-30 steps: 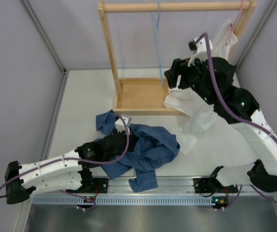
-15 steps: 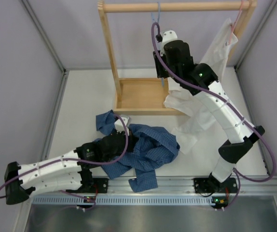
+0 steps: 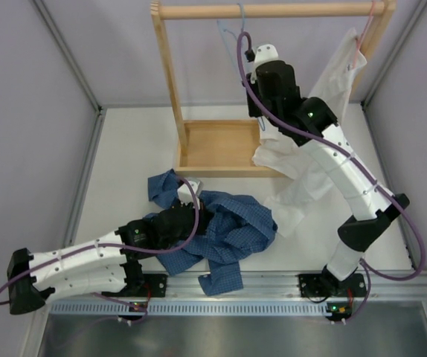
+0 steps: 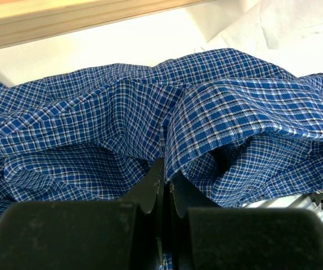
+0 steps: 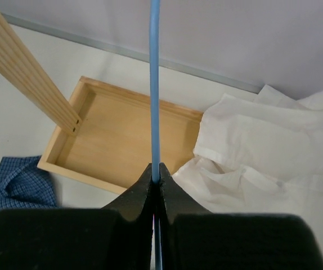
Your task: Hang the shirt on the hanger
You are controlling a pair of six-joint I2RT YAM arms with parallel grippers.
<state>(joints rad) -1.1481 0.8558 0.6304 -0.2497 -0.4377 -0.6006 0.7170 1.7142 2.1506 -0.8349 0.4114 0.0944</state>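
The blue checked shirt (image 3: 232, 230) lies crumpled on the table near the front; it fills the left wrist view (image 4: 122, 112). My left gripper (image 4: 164, 169) is shut on a fold of its fabric, low on the heap's left side (image 3: 191, 212). The thin light blue hanger (image 3: 227, 36) hangs from the wooden rail, and its wire runs straight up the right wrist view (image 5: 155, 84). My right gripper (image 5: 156, 169) is shut on that wire, reaching up under the rail (image 3: 257, 119). The hanger's lower end shows just below the gripper.
The wooden rack has a top rail (image 3: 288, 10), a left post (image 3: 167, 82) and a tray base (image 3: 217, 149). A plain white shirt (image 3: 303, 178) hangs from a pink hanger (image 3: 368, 22) at the rail's right end and spills onto the tray and table. Grey walls stand close on both sides.
My right arm shifted a little left at the blue hanger and its jaws closed on the wire; the hanger's top now leans left. The left arm has not moved.
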